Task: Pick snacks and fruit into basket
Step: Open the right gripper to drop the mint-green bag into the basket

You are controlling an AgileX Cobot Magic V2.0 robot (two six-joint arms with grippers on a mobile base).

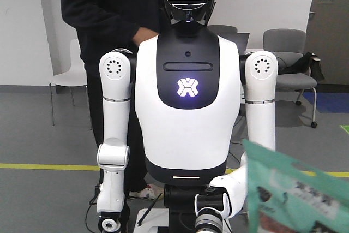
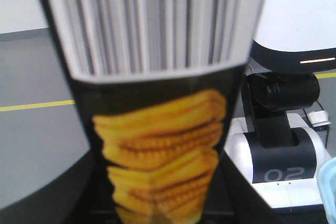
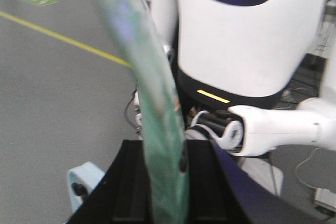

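1 black pouch (image 2: 157, 145) gripped in l end effector (image 2: 157, 214), 1 teal pouch (image 3: 152, 87) gripped in r end effector (image 3: 167, 184)

Front camera close before robot torso (image 1: 187, 124), wrist cameras looking back at it, right one sharing teal pouch (image 1: 294, 195)

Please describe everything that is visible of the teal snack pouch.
The teal snack pouch is a flat, glossy film bag with dark and white print. It stands upright in the air, clamped near its bottom between the dark fingers of the right hand. Seen edge-on from the wrist, it bows slightly.
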